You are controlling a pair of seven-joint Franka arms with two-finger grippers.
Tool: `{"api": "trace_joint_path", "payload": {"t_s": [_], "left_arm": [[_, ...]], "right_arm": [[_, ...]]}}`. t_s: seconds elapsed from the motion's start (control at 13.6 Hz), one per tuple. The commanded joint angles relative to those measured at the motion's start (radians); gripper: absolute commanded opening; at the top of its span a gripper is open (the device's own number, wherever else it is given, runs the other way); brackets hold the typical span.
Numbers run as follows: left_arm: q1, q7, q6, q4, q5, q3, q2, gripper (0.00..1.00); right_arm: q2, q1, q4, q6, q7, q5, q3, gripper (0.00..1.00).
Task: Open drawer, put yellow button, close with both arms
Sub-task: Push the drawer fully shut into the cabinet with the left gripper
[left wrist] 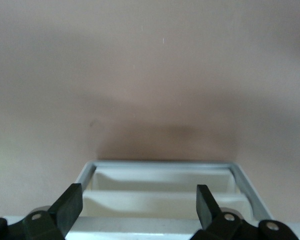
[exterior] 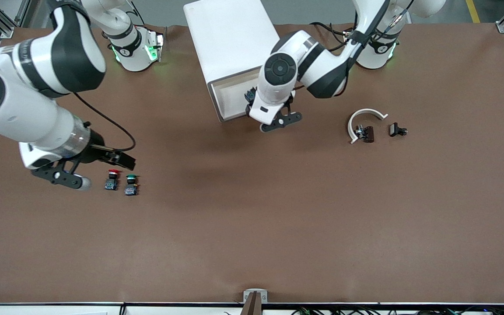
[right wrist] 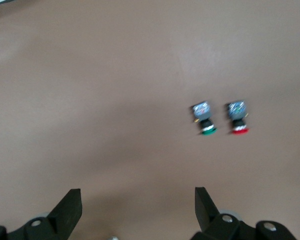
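Note:
The white cabinet [exterior: 230, 39] stands at the table's middle, close to the arms' bases. Its top drawer [exterior: 230, 98] is pulled out and shows its white inside. My left gripper [exterior: 250, 97] hangs over the open drawer's end, mostly hidden under its own hand. In the left wrist view [left wrist: 139, 202] it is open and empty over the drawer [left wrist: 160, 197]. The yellow button is not in view. My right gripper [exterior: 118, 159] is up in the air by the red-capped button [exterior: 112, 179] and the green-capped button [exterior: 131, 184]. It is open and empty in the right wrist view [right wrist: 138, 207].
The red button [right wrist: 237, 120] and the green button [right wrist: 205, 120] lie apart from the right fingers. A white curved piece [exterior: 365, 118], a dark brown part [exterior: 365, 133] and a small black part [exterior: 397, 130] lie toward the left arm's end.

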Motion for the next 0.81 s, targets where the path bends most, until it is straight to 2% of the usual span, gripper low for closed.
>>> {"api": "trace_joint_path", "payload": {"t_s": [0.0,0.29,0.52,0.74], "left_arm": [[-0.001,-0.095,-0.02,-0.001,-0.022,-0.076,0.004,1.0],[-0.001,-0.18,-0.037,-0.001,-0.041,-0.141,0.008,1.0],[-0.001,-0.18,-0.039,-0.001,-0.094,-0.143,0.014,1.0],[0.018,-0.177,-0.039,0.002,-0.114,-0.135,0.021,1.0]], "right_arm": [[-0.032,-0.047,-0.003,-0.01,-0.129,-0.045,0.019,1.0],[-0.055,-0.087,-0.005,-0.004,-0.233,-0.07,0.021,1.0],[-0.069,-0.121,-0.012,-0.003,-0.356,-0.07,0.021,1.0],[-0.114,-0.135,-0.058,-0.003,-0.379,-0.083,0.019,1.0]]}}
